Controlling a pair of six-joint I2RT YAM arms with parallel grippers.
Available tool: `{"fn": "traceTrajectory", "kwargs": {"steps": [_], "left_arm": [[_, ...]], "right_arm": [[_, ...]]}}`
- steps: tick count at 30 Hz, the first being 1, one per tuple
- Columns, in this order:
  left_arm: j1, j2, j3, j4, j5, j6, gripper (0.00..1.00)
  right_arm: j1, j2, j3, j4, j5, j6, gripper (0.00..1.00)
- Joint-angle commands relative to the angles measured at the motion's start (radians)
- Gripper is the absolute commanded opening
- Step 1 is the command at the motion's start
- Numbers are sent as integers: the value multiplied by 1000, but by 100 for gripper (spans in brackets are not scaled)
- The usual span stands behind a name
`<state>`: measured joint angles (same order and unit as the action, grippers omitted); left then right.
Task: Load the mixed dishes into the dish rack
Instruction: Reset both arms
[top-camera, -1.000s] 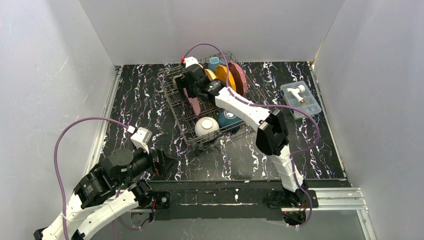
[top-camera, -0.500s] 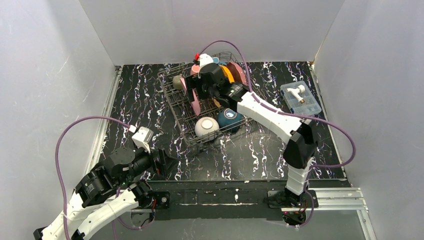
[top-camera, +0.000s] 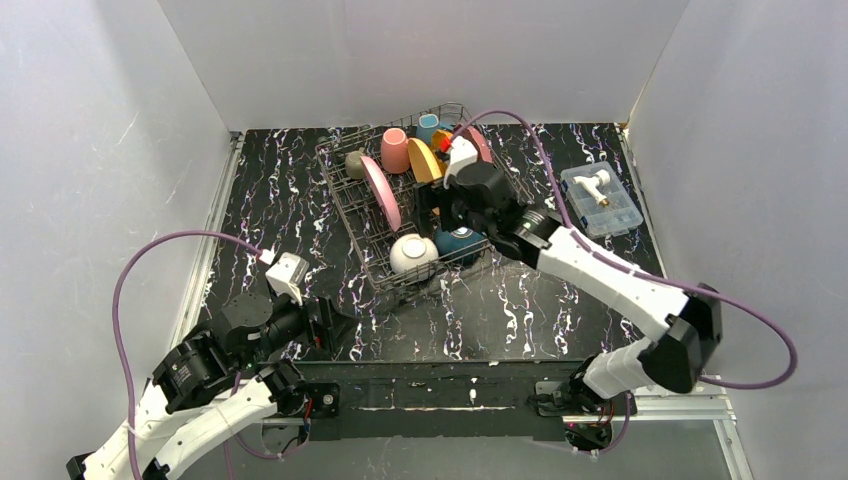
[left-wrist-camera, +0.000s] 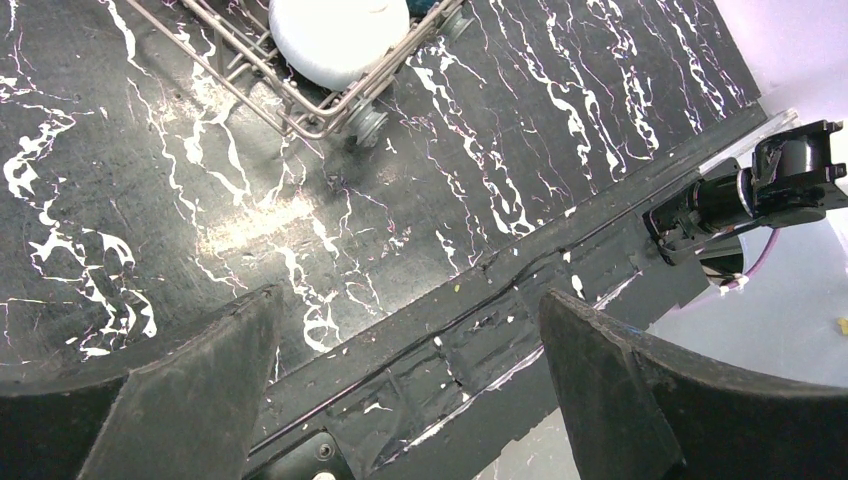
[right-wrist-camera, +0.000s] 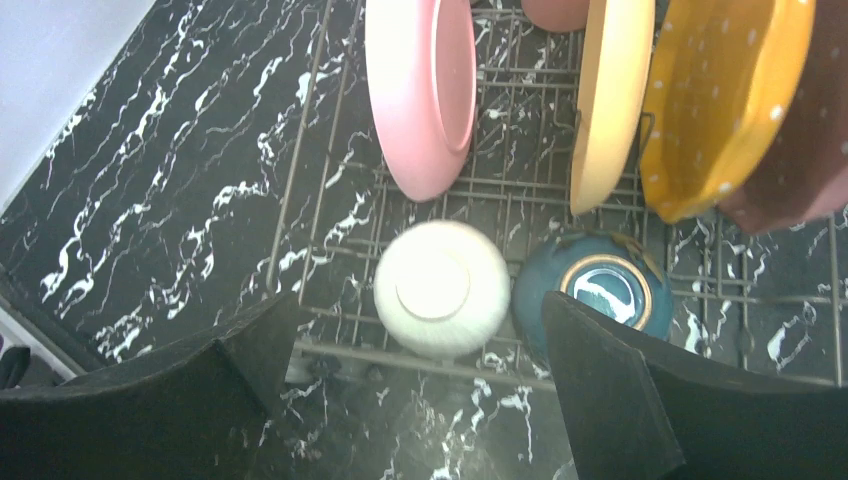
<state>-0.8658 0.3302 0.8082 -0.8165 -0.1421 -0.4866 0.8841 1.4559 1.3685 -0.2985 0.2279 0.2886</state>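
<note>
Right gripper: my jaws wide, empty. It opened the last bit just now and pulled back from the pink plate in dish rack. White bowl sits under jaws, teal bowl just beside it. Ahead of fingertips, pink plate, yellow plate, orange plate stand in tines. Left gripper: wide, empty, unmoved over table. No dish seen outside rack, so load looks done.

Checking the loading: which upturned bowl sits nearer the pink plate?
The white bowl, right by the pink plate; the teal bowl sits by the yellow plate.
</note>
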Motion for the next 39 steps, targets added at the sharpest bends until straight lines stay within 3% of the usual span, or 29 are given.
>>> {"fn": "traceTrajectory", "kwargs": {"steps": [1, 20, 29, 39], "left_arm": [[5, -7, -1, -3, -22, 9, 98], [11, 45, -3, -3, -37, 8, 99], [18, 51, -6, -3, -39, 5, 99], [20, 30, -25, 22, -9, 20, 99]], "right_arm": [[7, -140, -114, 58, -9, -5, 100], [56, -586, -631, 164, -46, 10, 100], [166, -757, -864, 211, -11, 96, 100], [268, -870, -950, 203, 79, 146, 100]]}}
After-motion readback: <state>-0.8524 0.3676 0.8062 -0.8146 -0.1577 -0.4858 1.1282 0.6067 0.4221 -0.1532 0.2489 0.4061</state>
